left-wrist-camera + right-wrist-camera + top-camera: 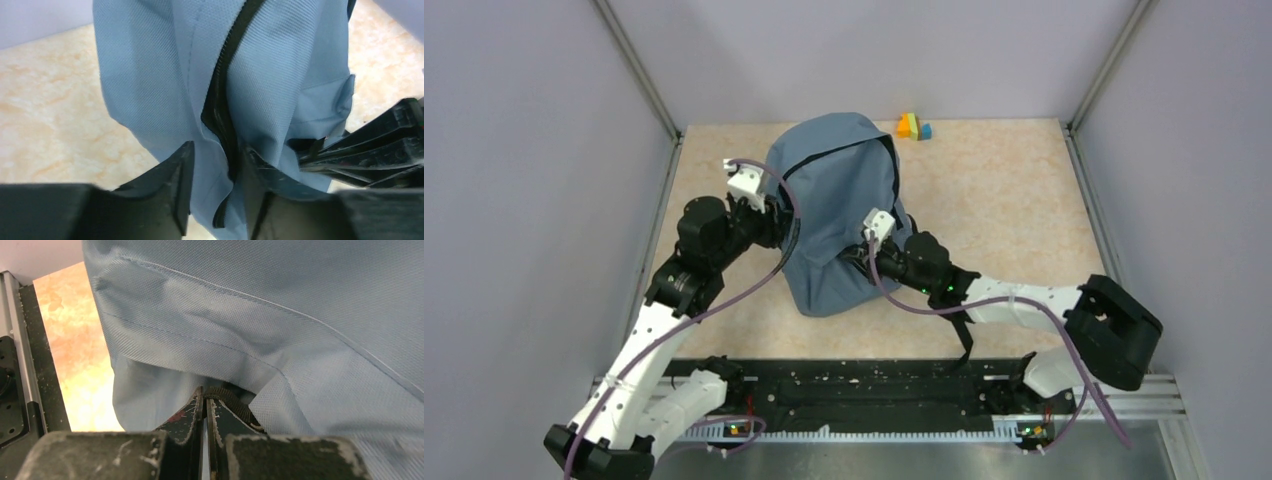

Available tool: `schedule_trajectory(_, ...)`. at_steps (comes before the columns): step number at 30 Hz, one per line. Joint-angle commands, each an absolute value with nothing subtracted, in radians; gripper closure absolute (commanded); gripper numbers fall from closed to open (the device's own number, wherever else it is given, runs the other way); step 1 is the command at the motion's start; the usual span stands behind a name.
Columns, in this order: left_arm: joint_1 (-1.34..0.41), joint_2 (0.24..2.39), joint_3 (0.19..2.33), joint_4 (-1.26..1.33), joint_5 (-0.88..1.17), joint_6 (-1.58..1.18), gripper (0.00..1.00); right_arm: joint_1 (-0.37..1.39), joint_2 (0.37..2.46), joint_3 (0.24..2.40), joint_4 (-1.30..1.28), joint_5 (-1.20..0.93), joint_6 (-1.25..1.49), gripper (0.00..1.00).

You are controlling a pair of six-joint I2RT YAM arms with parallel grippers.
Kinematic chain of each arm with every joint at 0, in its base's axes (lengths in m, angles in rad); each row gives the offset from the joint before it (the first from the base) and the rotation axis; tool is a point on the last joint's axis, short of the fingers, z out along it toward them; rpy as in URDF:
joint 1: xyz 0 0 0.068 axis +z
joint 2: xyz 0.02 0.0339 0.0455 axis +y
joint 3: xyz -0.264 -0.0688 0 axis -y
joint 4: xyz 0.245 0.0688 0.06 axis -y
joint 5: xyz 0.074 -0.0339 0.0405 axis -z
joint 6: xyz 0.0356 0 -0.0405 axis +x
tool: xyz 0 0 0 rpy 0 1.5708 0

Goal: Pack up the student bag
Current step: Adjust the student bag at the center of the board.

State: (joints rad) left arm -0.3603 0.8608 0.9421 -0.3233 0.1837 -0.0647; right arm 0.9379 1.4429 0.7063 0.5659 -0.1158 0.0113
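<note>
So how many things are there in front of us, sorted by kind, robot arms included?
Student bag: 1
Cluster of small coloured blocks: 1 (pieces too small to count)
Robot arms: 2, left arm and right arm
Total: 4

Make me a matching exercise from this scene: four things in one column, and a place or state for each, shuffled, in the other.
1 grey-blue fabric backpack
2 small orange, yellow and blue blocks
3 left gripper
4 right gripper

A jaws shut
B far edge of the table
C centre of the table
D jaws apart around black zipper

Pairs: 1-C, 2-B, 3-D, 4-A
</note>
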Motion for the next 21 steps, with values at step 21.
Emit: schedule_trajectory(21, -0.946, 0.876, 0.933, -0.396, -0.076, 0.310, 0.26, 0.953, 1.173, 0.510, 0.618, 0.084, 0.084, 1.00)
